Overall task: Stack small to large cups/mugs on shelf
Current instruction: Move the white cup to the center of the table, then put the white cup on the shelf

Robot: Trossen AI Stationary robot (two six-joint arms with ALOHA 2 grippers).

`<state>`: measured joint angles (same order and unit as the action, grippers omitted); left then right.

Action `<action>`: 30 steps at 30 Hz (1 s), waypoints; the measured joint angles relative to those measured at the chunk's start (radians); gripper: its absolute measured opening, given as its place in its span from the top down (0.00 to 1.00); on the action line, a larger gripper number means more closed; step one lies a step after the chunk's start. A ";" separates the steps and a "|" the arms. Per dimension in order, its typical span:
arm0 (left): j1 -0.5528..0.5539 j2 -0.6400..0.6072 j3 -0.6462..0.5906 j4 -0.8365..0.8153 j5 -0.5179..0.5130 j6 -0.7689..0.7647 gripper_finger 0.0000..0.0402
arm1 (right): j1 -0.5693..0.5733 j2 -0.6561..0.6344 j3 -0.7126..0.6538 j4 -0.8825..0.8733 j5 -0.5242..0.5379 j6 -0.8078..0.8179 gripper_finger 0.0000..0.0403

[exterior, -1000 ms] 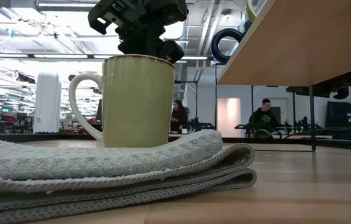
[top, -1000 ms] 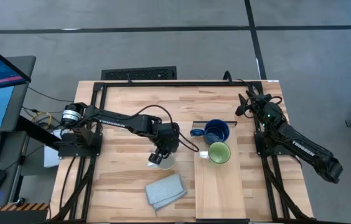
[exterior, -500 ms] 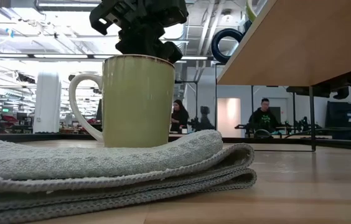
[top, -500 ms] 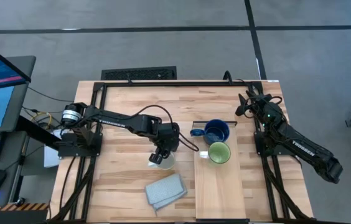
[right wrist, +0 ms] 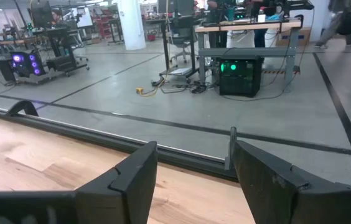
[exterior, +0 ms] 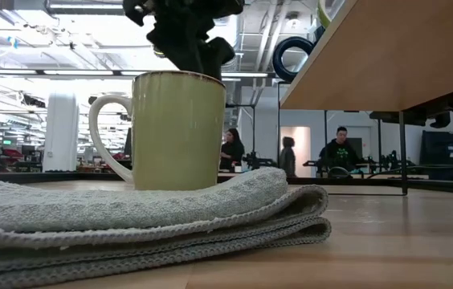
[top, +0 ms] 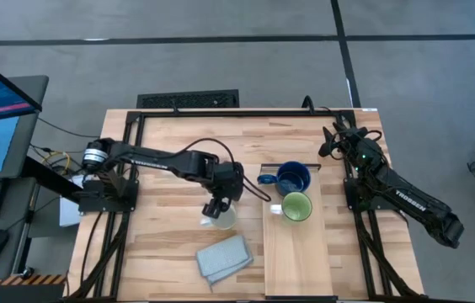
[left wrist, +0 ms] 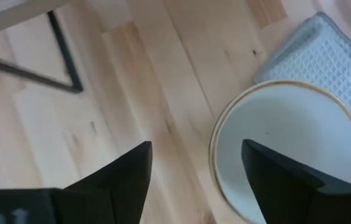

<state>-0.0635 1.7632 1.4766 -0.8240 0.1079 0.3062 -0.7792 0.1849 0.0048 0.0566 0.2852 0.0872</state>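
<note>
While the right arm waits folded at the table's three o'clock edge, the left arm reaches across the table [top: 162,177] to its centre. The left tool [top: 214,207] hangs directly above the cream mug [top: 221,219], which stands upright on the bare tabletop. In the left wrist view the two dark fingers [left wrist: 122,177] stand apart, one over the mug's open mouth and the other over bare wood beside the rim [left wrist: 219,134]; neither can be confirmed as touching the mug. The low view shows the tool [exterior: 185,32] just above the mug's rim, with the mug [exterior: 170,128] upright and its handle facing nine o'clock in that view.

The grey-blue cloth [top: 224,257] lies folded at six o'clock of the cream mug, close to it; the left wrist view shows a corner of the cloth [left wrist: 325,50] just beside the mug.

The shelf [top: 292,257] runs from the table's centre toward the six o'clock edge, at three o'clock of the cream mug. The dark blue mug [top: 291,178] sits at the shelf's twelve o'clock end. The light green mug [top: 296,206] stands just beside it at six o'clock, handle pointing to nine o'clock.

The right tool [top: 332,139] rests near the table's one o'clock corner, its fingers [right wrist: 132,177] apart and gripping nothing, facing the room beyond the table.
</note>
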 joint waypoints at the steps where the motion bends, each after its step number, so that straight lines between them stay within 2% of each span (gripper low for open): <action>1: 0.000 -0.003 0.008 -0.013 -0.009 -0.011 0.40 | 0.000 0.000 0.000 0.000 0.000 0.000 0.42; 5: -0.004 -0.032 0.019 -0.022 -0.044 -0.060 0.40 | 0.000 0.000 0.000 0.000 0.000 -0.001 0.42; 7: -0.014 -0.054 0.019 -0.020 -0.095 -0.102 0.40 | 0.000 0.000 0.000 0.000 0.000 -0.008 0.42; 15: -0.114 -0.150 0.008 -0.066 -0.419 -0.296 0.40 | 0.000 0.000 0.000 0.000 0.000 -0.016 0.42; 18: -0.151 -0.162 -0.008 -0.094 -0.504 -0.381 0.40 | 0.000 0.000 0.000 0.000 0.000 -0.016 0.42; 22: -0.169 -0.236 -0.145 0.020 -0.527 -0.457 0.40 | 0.000 0.000 0.000 0.000 0.000 -0.016 0.42; 30: -0.210 -0.529 -0.607 0.525 -0.522 -0.497 0.40 | 0.000 0.000 0.000 0.000 0.000 -0.014 0.42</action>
<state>-0.2731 1.2346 0.8692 -0.2992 -0.4145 -0.1913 -0.7792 0.1851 0.0046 0.0568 0.2853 0.0731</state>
